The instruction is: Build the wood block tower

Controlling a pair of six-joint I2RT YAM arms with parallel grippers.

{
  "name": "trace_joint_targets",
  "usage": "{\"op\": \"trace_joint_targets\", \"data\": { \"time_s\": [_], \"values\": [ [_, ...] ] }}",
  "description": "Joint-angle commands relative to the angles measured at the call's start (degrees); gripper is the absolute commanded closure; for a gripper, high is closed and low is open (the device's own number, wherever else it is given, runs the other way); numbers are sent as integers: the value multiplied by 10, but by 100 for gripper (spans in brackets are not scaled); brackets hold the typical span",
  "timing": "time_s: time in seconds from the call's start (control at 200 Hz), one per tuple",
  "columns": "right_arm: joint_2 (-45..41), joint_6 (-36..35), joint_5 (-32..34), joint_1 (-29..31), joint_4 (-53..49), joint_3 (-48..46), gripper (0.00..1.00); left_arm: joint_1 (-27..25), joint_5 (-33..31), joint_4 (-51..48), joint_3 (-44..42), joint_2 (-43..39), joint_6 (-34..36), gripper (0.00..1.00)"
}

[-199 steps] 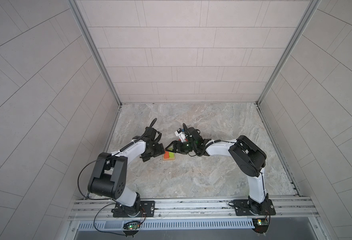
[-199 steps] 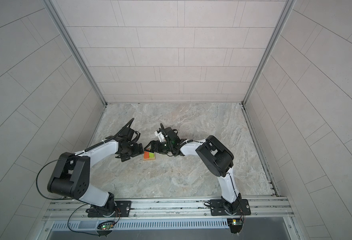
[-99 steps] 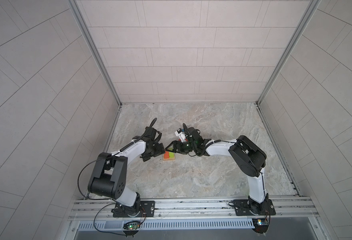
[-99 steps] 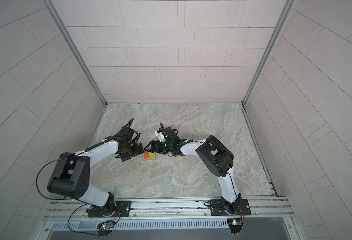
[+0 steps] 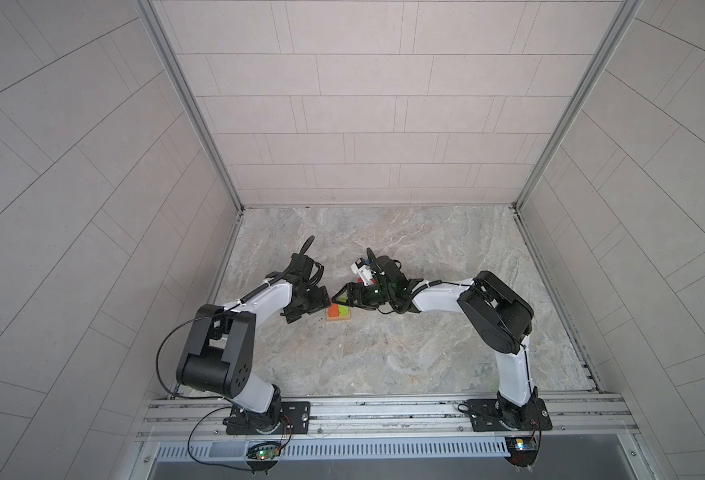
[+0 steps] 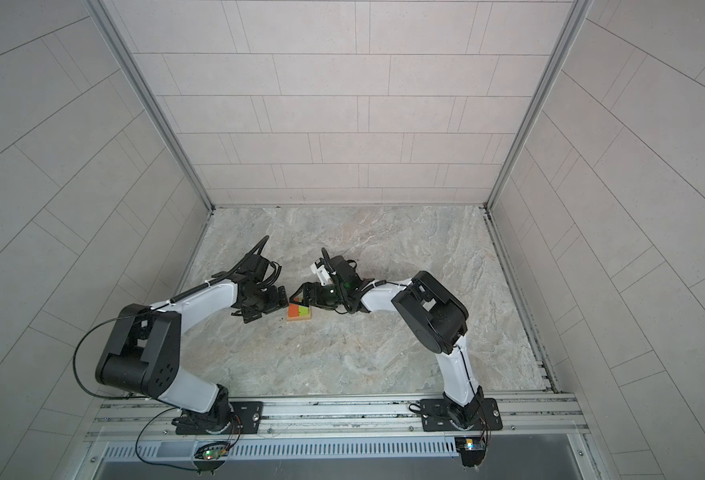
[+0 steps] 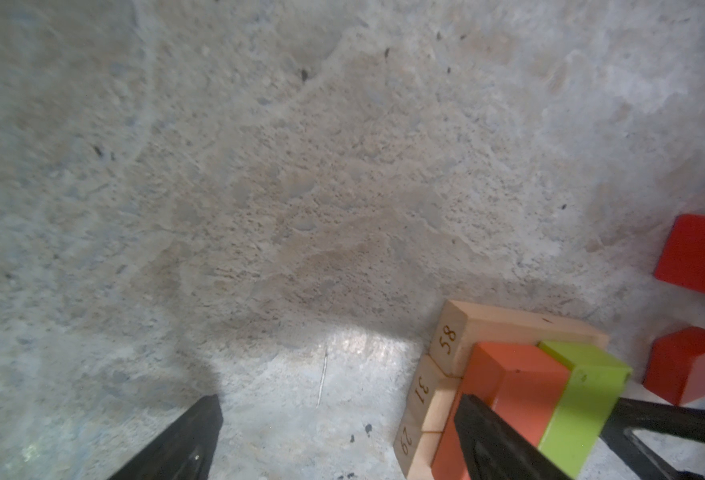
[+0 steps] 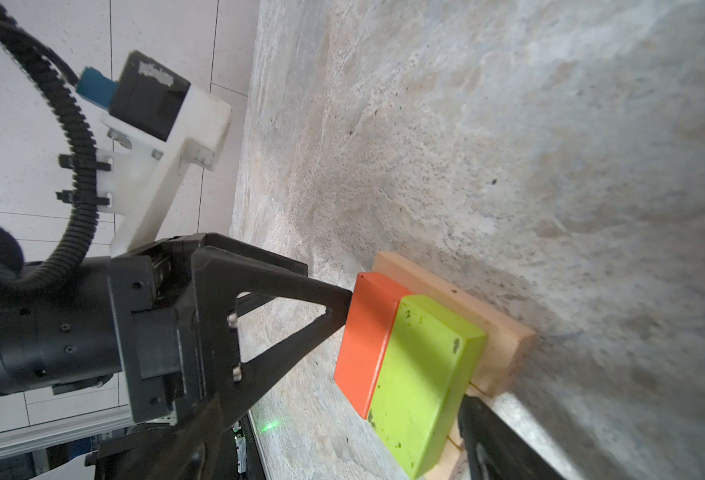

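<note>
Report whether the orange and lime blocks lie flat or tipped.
Flat. The orange block and lime block lie side by side, touching, broad faces down on the tan bars, in both wrist views.

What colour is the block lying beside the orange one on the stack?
Lime green; that block shows best in the right wrist view.

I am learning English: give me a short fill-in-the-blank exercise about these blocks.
The block beside the orange block is ____.
The tan bars under them bear the numbers 58, 31 and ____.
The cube lying apart from them is ____.
Missing words: lime; 29; red.
</note>
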Motion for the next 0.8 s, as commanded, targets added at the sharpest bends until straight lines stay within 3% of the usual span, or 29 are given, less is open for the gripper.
{"op": "trace_joint_targets", "data": {
  "time_s": [0.0,0.796],
  "values": [
    [-21,8,0,3,6,-8,10,-3,-3,-5,8,6,6,5],
    [-39,17,0,10,22,-35,10,-3,-5,-6,8,3,6,6]
  ]
}}
